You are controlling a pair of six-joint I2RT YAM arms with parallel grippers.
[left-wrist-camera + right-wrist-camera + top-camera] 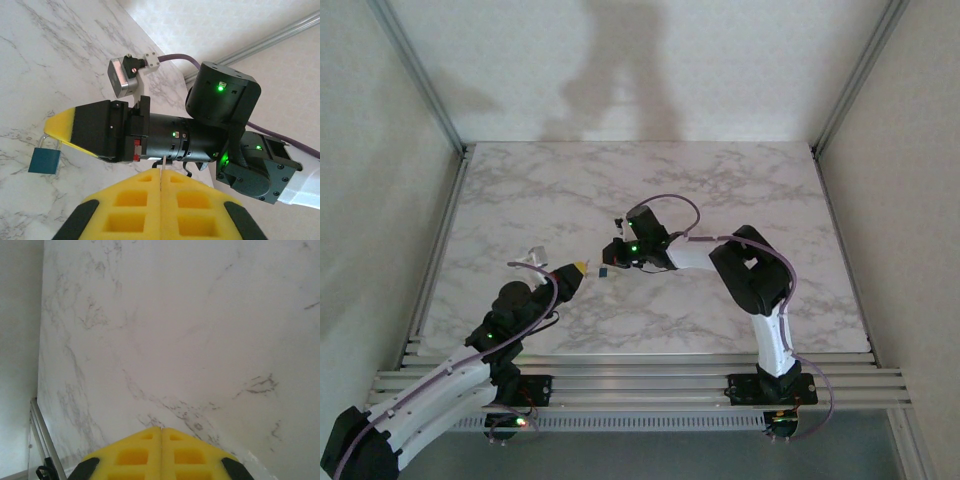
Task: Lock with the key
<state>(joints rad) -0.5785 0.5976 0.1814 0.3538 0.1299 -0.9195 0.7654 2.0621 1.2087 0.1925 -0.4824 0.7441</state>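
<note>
The left tool point(161, 176) is squeezed shut on the key point(162, 164), which pokes out of its tip. The right tool point(52, 126) pinches the loop of the blue lock point(45, 160), which hangs at its tip.

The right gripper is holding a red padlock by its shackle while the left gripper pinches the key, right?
Not quite: the padlock is blue, not red, as the left wrist view shows. The rest stands: the right gripper holds it by its shackle, and the left gripper pinches the key.
</note>
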